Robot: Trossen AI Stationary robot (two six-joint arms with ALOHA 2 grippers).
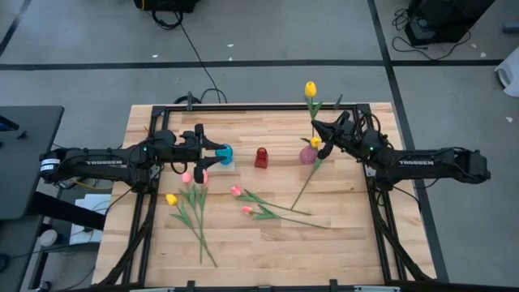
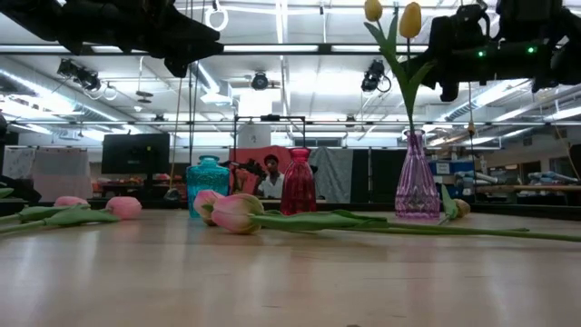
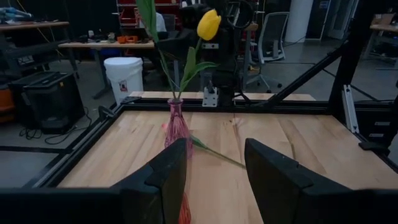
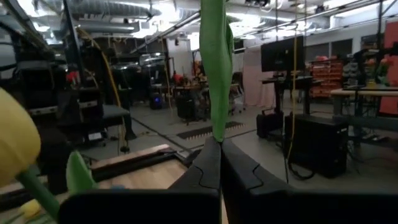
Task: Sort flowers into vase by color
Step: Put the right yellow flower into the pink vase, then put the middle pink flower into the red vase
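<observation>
The right hand (image 1: pixel 325 151) pinches a yellow tulip's (image 1: pixel 310 88) stem, upright just above the purple vase (image 1: pixel 307 156), right of center. The left hand (image 1: pixel 212 149) is empty, open.

On the pale wooden tabletop (image 1: pixel 243 243) three small glass vases stand in a row: a teal one (image 1: pixel 225 152), a red one (image 1: pixel 261 157) and a pink-purple one (image 1: pixel 307 155); the left arm's tool (image 1: pixel 212 147) hangs just beside the teal vase; the right arm's tool (image 1: pixel 321 130) sits over the pink-purple vase, with a yellow tulip head (image 1: pixel 310 88) beyond it; pink tulips (image 1: pixel 195 177) and one yellow tulip (image 1: pixel 171 199) lie loose across the near half of the tabletop.
</observation>
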